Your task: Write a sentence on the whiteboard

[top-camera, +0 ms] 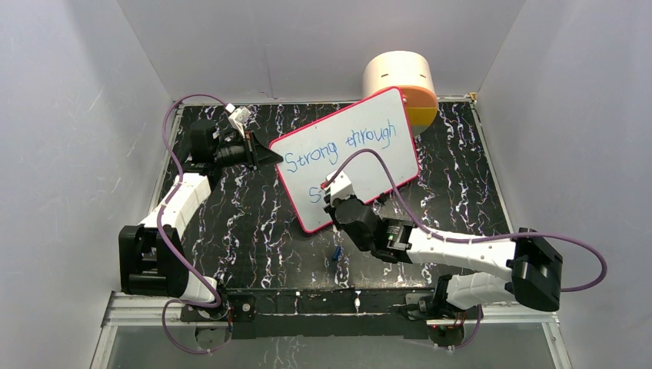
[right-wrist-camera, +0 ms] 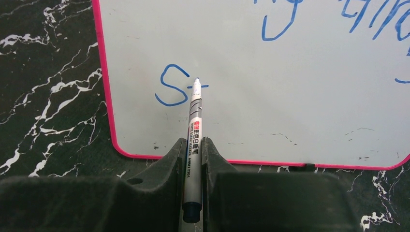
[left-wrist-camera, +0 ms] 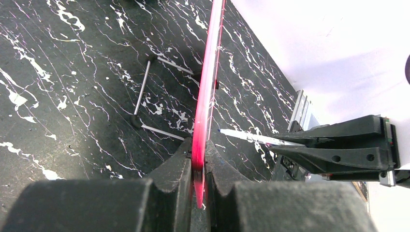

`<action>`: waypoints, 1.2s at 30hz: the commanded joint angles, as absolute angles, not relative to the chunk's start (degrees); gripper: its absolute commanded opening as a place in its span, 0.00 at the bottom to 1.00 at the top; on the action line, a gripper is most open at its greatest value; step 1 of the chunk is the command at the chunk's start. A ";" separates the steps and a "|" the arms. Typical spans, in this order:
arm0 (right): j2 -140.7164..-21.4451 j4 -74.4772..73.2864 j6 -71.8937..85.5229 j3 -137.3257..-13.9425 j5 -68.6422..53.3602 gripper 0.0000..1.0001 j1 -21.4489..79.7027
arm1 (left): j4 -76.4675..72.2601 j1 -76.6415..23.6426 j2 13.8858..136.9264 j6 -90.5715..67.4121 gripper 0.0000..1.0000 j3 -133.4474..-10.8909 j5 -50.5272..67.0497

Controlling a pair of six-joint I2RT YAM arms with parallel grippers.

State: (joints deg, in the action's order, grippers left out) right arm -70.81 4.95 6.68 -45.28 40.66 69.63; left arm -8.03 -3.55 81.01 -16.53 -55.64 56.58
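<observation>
The whiteboard [top-camera: 365,177], white with a pink-red frame, stands tilted on the black marbled table. My left gripper [top-camera: 275,156] is shut on its left edge; the left wrist view shows the pink frame [left-wrist-camera: 205,96] edge-on, pinched by that gripper [left-wrist-camera: 197,159]. The sentence [top-camera: 338,150] in blue reads "Strong through", with an "S" and a short stroke [right-wrist-camera: 173,86] starting a second line. My right gripper [right-wrist-camera: 193,147] is shut on a grey marker [right-wrist-camera: 193,140], whose tip is just off the board, right of the "S". From above, this gripper [top-camera: 332,201] sits over the board's lower left corner.
A round cream and orange container [top-camera: 404,84] stands behind the board at the back wall. A small blue cap [top-camera: 337,254] lies on the table near the front. A wire stand [left-wrist-camera: 145,92] props the board from behind. White walls close in on three sides.
</observation>
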 commanded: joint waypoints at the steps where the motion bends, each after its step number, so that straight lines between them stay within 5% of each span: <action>1: -72.11 8.44 5.63 -47.09 40.89 0.00 69.35 | -4.13 -3.25 80.24 -14.77 0.00 -56.03 54.11; 36: -74.10 11.38 4.38 -48.30 42.96 0.00 68.74 | -4.13 -3.26 80.41 -14.85 0.00 -56.02 54.48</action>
State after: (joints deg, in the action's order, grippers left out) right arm -74.39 7.66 5.06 -45.39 41.21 69.21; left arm -8.03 -3.55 81.01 -16.53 -55.64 56.62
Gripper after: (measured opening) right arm 0.213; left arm 0.078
